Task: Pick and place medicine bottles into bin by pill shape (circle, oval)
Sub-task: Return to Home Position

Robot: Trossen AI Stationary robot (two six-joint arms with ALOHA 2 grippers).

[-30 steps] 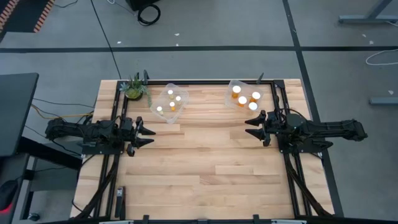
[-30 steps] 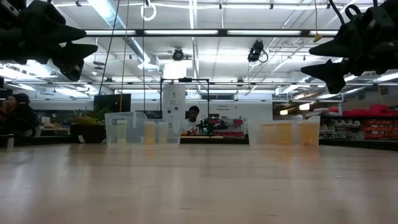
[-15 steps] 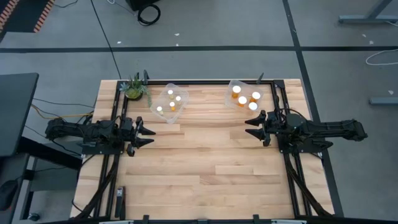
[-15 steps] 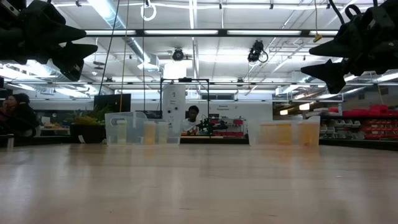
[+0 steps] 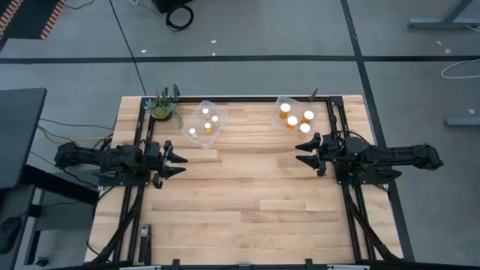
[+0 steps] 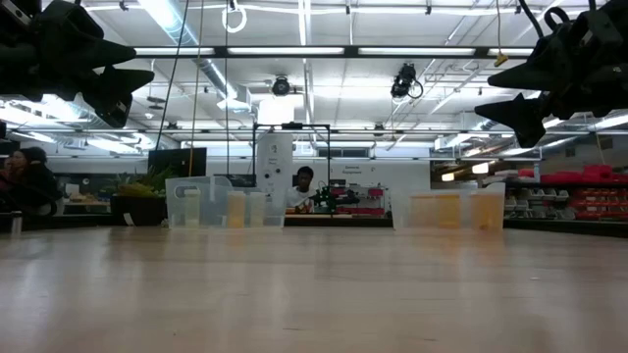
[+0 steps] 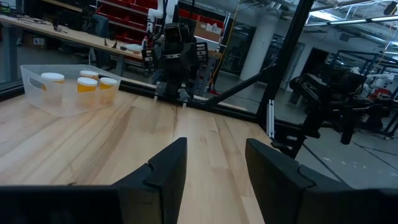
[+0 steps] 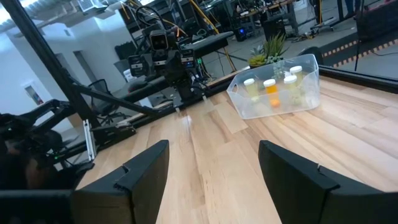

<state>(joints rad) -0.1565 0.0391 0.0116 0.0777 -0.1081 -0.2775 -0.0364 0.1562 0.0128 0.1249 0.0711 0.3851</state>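
Your left claw [image 5: 181,164] hangs over the worktop [image 5: 247,210] near its left edge, about mid-depth, fingers spread, nothing between them, pointing inward. Your right claw [image 5: 299,154] faces it from the right side, a touch farther back, also spread and empty. Low view puts both well above the wood, and they're well apart. Farther back, the left bin [image 5: 190,118] sits askew near the far edge; four bottles [image 5: 193,131] stand upright in it, white caps, mostly pale yellow bodies, one orange. The right bin [image 5: 278,118] is near the far edge too, just behind the right claw; four orange bottles [image 5: 292,120] stand upright inside, white caps. The bins are well apart. Plant [image 5: 163,107] is in the far left corner, just beside the left bin. Beyond the worktop, low view shows a person [image 6: 305,181] in the room.
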